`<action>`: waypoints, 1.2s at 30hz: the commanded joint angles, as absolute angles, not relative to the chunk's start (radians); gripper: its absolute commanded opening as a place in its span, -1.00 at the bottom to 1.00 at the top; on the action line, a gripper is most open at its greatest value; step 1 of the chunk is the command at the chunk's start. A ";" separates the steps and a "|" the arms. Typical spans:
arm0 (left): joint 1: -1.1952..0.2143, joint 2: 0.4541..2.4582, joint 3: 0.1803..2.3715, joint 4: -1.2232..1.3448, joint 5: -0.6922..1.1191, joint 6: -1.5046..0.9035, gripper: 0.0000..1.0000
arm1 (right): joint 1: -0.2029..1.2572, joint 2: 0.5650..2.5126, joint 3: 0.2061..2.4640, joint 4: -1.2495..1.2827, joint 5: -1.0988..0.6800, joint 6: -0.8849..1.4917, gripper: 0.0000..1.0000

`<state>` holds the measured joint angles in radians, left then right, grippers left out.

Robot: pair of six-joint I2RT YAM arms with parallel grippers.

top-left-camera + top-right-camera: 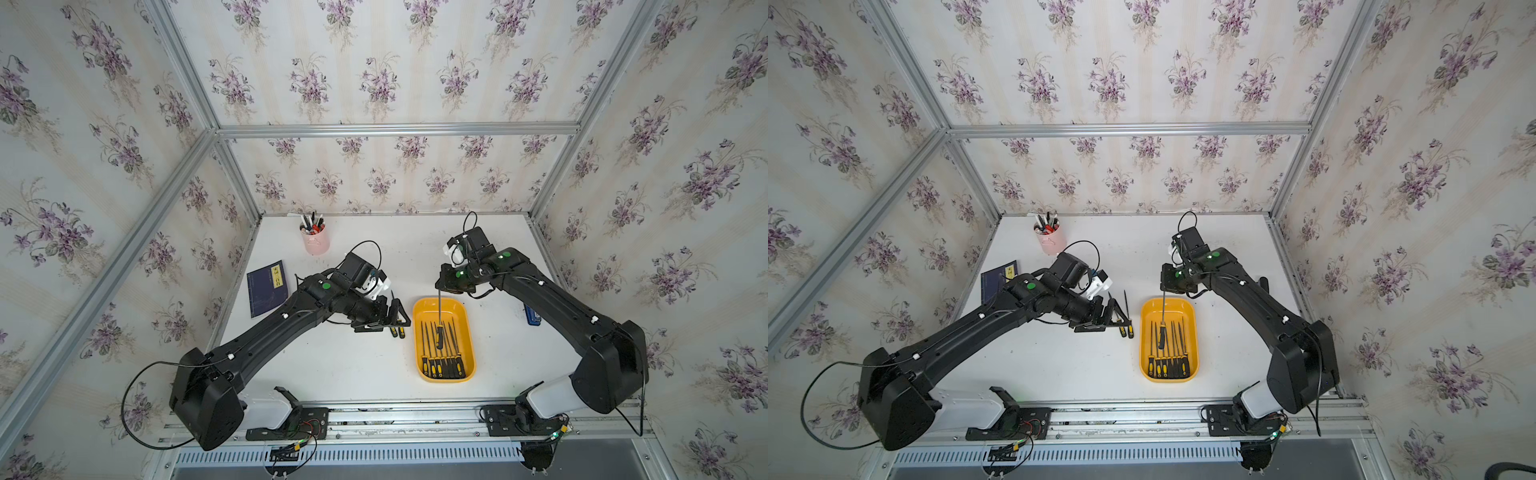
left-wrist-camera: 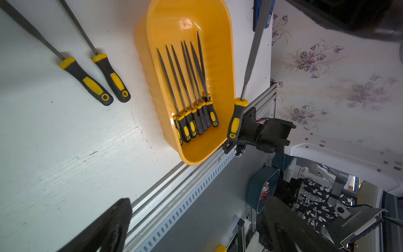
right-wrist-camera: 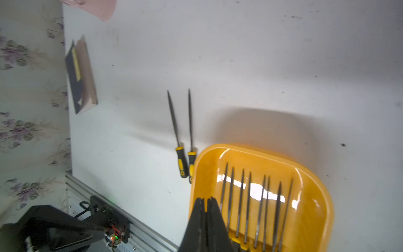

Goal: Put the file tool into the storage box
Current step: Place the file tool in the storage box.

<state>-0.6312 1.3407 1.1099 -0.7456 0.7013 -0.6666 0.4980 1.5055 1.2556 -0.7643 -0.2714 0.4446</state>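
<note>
Below the hanging file tool point(image 1: 439, 316) the far end of the storage box point(image 1: 417, 336) lies bare, stored files point(image 1: 442, 368) pack the end under its handle, and to its left the spread-jawed left gripper point(image 1: 399, 316) and two loose files point(image 1: 1131, 331) crowd the table point(image 1: 332, 365), apparently just clear of the rim.

two black arms point(image 1: 270, 332) with white bases point(image 1: 266, 409), green dots point(image 1: 326, 285) and looping black cables point(image 1: 124, 399).
</note>
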 commanded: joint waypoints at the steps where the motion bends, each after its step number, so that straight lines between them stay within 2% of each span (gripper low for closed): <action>1: -0.624 1.347 1.108 -0.760 0.692 -0.645 1.00 | 0.500 1.523 1.226 -0.842 -0.214 0.381 -1.00; 14: -0.601 1.337 1.049 -0.755 0.670 -0.647 1.00 | 0.502 1.567 1.046 -0.740 -0.197 0.396 -1.00; 36: -0.590 1.342 1.013 -0.758 0.635 -0.647 0.99 | 0.530 1.604 0.987 -0.678 -0.152 0.397 -1.00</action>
<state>-0.5911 1.3392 1.0168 -0.7475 0.6464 -0.6617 0.5297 1.6039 0.9920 -0.6819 -0.1684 0.3969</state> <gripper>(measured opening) 0.997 0.070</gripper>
